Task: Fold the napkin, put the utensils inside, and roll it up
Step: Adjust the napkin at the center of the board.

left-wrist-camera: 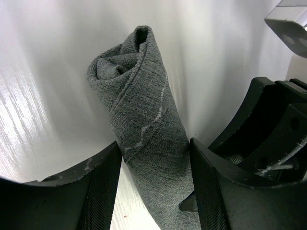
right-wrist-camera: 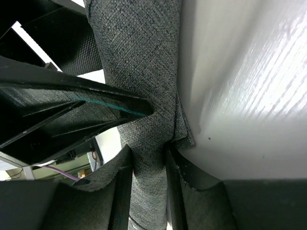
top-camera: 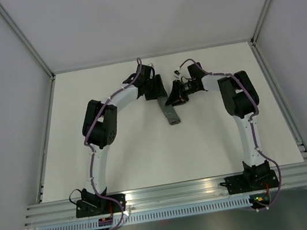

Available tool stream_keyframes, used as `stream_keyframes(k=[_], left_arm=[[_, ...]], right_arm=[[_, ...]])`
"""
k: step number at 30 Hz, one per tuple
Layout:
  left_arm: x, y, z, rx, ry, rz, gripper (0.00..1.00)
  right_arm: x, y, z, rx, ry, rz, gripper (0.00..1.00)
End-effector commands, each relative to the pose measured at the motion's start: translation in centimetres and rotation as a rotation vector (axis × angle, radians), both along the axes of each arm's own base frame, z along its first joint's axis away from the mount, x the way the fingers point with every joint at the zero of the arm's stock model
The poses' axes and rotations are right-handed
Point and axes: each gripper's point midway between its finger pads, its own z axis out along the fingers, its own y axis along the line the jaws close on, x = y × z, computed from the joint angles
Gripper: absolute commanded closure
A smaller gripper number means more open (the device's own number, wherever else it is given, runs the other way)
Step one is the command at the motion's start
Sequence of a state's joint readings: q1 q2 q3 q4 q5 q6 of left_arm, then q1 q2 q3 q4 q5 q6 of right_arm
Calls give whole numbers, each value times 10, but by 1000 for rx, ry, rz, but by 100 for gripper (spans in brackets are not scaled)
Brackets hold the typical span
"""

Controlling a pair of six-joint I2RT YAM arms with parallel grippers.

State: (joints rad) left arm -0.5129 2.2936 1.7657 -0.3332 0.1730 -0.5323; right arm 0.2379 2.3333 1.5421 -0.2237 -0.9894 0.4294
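Napkin (top-camera: 171,114) is rolled into a tube and lies just toward 12 from the middle of the table (top-camera: 120,161), long axis roughly 12–6. Both arms meet at its 12 o'clock end.

Right gripper (right-wrist-camera: 148,152) is clenched on the napkin; the roll visibly necks in between its fingers. Left gripper (left-wrist-camera: 154,146) straddles the roll with jaws wide and both fingers at the cloth's flanks. Can't tell if it's squeezing or just cradling. No utensils visible in any view, so can't confirm they're inside.

Risks:
- Roll is loose. In the left wrist view the end at 12 is an open spiral, and the outer flap with the stitched line (left-wrist-camera: 156,112) looks unpinned. Release it and it likely springs open.
- Right fingers bite deep. Pulling away before opening fully would drag the tube and unwind it.
- Small cloth corner (right-wrist-camera: 184,136) pokes out at 3 of the right pinch and could snag a finger.
- If utensils are in there, tilting the tube could slide them out the open end.
- Grippers sit close together, so a sideways move risks a clash.
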Motion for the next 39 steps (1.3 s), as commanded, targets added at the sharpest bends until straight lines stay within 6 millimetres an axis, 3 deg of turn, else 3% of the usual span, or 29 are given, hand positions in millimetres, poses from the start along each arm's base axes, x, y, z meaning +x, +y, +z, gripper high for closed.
stream_keyframes(k=[1, 6, 16, 26, 32, 39], left_arm=[[-4, 4, -14, 52, 38, -18, 37], [-3, 7, -18, 84, 51, -23, 39], [-2, 13, -22, 128, 55, -28, 39], [-1, 15, -21, 142, 52, -29, 39], [1, 14, -18, 139, 46, -33, 38], [3, 12, -6, 124, 24, -43, 34]], right_arm=[[8, -5, -43, -93, 46, -83, 63], [11, -7, -34, -88, 27, -84, 60], [24, -11, 13, -78, -70, -75, 52], [25, -9, 44, -27, -106, -59, 48], [29, -11, 54, -38, -143, -63, 49], [30, -19, 41, -117, -150, -63, 59]])
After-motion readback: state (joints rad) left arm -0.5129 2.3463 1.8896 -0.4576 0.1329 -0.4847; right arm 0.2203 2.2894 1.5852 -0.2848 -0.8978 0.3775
